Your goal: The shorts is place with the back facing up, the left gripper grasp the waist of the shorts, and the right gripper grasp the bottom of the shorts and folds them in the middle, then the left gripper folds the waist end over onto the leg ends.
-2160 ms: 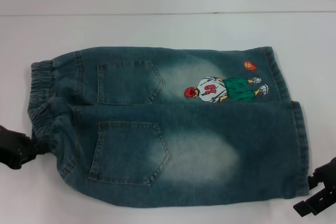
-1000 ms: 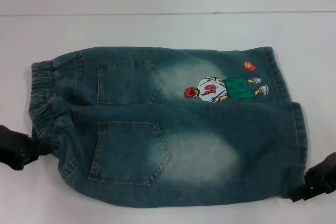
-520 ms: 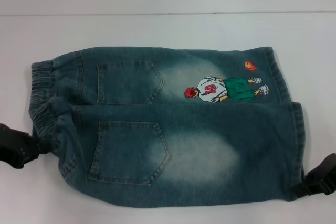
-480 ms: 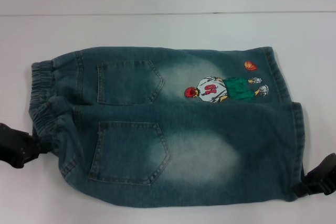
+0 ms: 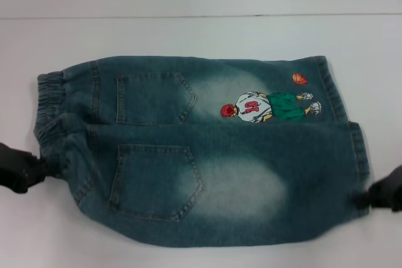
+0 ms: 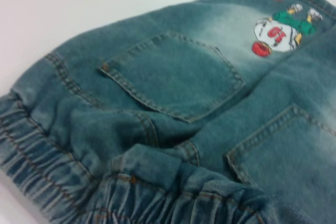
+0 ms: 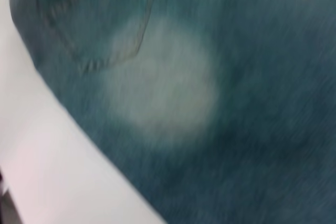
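Note:
The blue denim shorts [image 5: 207,155] lie flat on the white table, back up, with both back pockets showing. The elastic waist [image 5: 50,117] points left and the leg ends [image 5: 358,155] point right. My left gripper [image 5: 38,171] is shut on the near corner of the waist. The left wrist view shows the bunched waistband [image 6: 131,192] close up. On the right, my right gripper [image 5: 370,194] is shut on the near leg's hem. The right wrist view is filled by the faded denim [image 7: 210,103].
A cartoon basketball player print [image 5: 267,106] marks the far leg, near an orange ball print [image 5: 299,78]. White table [image 5: 188,36] stretches beyond the shorts to a back edge line. Bare table [image 7: 52,171] shows beside the near side of the shorts.
The right gripper moved in to the near leg hem and closed on it. That corner has since shifted a little. The left gripper kept hold of the near waist corner.

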Tool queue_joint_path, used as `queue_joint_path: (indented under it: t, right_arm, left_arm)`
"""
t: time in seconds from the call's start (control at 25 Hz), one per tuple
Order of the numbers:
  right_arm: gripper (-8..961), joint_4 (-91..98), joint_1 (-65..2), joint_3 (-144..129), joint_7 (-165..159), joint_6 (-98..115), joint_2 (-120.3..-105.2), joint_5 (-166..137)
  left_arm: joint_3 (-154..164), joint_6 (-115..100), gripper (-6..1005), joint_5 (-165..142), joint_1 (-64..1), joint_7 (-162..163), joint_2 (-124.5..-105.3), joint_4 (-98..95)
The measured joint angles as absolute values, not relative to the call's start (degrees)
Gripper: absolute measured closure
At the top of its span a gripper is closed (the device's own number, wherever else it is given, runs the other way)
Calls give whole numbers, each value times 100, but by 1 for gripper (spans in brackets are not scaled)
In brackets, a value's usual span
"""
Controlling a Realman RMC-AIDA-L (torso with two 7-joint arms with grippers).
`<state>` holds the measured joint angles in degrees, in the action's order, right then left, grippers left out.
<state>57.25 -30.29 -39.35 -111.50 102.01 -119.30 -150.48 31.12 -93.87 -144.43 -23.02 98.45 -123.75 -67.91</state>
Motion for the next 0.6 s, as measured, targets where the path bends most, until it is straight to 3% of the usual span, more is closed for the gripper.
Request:
queue_joint_path:
  t: [0.32, 0.6]
  right_arm:
    - [938, 6045, -2749, -3151, -10855, 10182, -11731, -13661]
    - [939, 6061, -2763, -2767, -10845, 9697, -11754, -13086]
  left_arm:
    - [2788, -9257, 899, -14084, -2422, 10246, -12361, -6765]
    - [2740, -8737, 901, -14034, -2558, 10880, -12357, -6802]
